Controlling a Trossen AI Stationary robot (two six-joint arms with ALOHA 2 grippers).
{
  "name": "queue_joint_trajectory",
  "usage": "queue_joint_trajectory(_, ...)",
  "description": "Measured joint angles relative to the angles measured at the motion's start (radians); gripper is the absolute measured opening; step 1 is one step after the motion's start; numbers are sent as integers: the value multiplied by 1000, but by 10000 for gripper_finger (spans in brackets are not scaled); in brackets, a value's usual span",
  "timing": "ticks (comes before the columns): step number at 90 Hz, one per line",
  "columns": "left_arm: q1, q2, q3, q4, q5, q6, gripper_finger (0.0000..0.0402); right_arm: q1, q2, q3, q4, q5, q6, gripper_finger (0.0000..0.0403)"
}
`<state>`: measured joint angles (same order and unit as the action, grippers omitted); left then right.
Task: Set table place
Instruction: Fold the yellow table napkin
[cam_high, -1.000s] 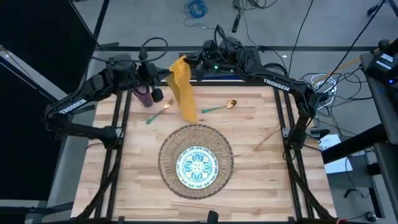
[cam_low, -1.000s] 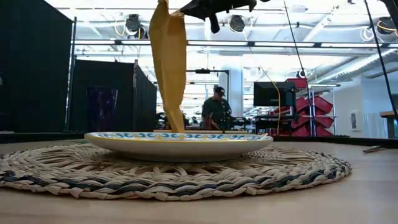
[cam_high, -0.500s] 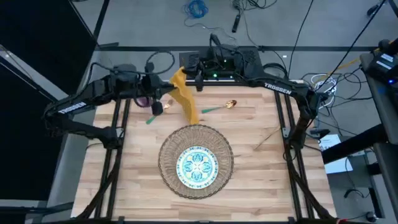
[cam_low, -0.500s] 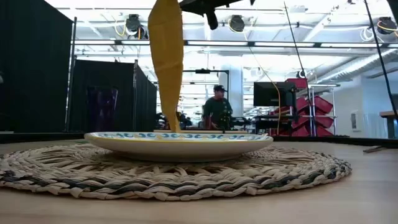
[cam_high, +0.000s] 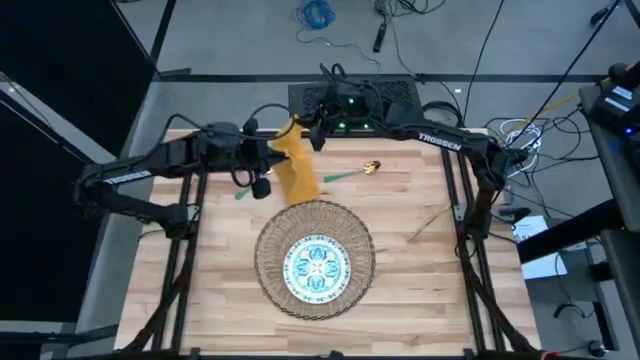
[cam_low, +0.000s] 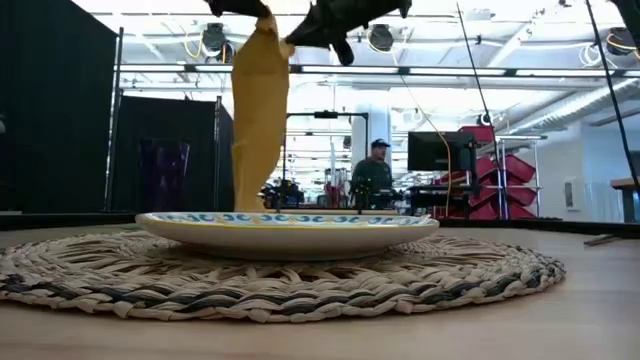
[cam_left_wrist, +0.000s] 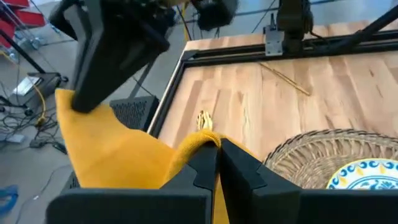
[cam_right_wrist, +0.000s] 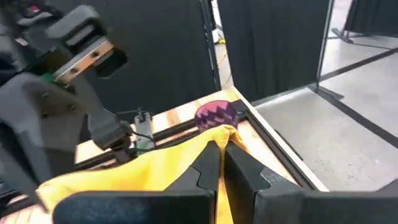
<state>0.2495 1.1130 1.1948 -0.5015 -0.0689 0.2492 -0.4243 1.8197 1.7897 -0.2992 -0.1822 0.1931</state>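
- Placemat (cam_high: 315, 259) and plate (cam_high: 316, 268): done. The woven mat lies near the middle of the desk (cam_high: 420, 290), and the patterned plate sits centred on it; the low view shows the plate resting flat on the mat.
- Napkin (cam_high: 296, 172): in hand, not yet laid. The yellow cloth hangs in the air at about 11 o'clock from the plate, its lower end over the far edge of the mat. Both grippers pinch its top edge.
- Left gripper (cam_high: 268, 160): fingers pressed together on a fold of the napkin, as its wrist view shows, at the cloth's 9 o'clock side.
- Right gripper (cam_high: 312, 133): also pinching the napkin, fingers closed on its upper corner, at about 1 o'clock from the cloth.
- Cutlery: not placed. A gold-and-teal spoon (cam_high: 354, 171) lies on the desk at 1 o'clock from the plate, a thin gold piece (cam_high: 428, 222), which I cannot identify, lies at 3 o'clock, well apart, and a teal handle (cam_high: 242, 192) shows at 10 o'clock under the left arm.
- Cup (cam_right_wrist: 217, 114): purple, standing at the far corner of the desk, hidden by the left arm from above; still to be moved.
- Judgement: roughly a third done; napkin, cutlery and cup remain.
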Motion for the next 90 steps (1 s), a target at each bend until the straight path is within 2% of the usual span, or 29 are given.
queue_joint_trajectory(27, 47, 7, -102, 162, 93, -7, 0, -58, 12, 0, -55, 0, -14, 0)
queue_joint_trajectory(47, 72, 39, -190, 242, 125, -27, 0, -80, 12, 0, -92, -4, -38, 0)
queue_joint_trajectory(66, 80, 98, -191, 279, 159, -33, 0, -86, 28, 0, -86, -11, -44, 0)
queue_joint_trajectory(90, 78, 123, -191, 283, 165, -35, 0, -86, 122, -1, -54, -74, -33, 0)
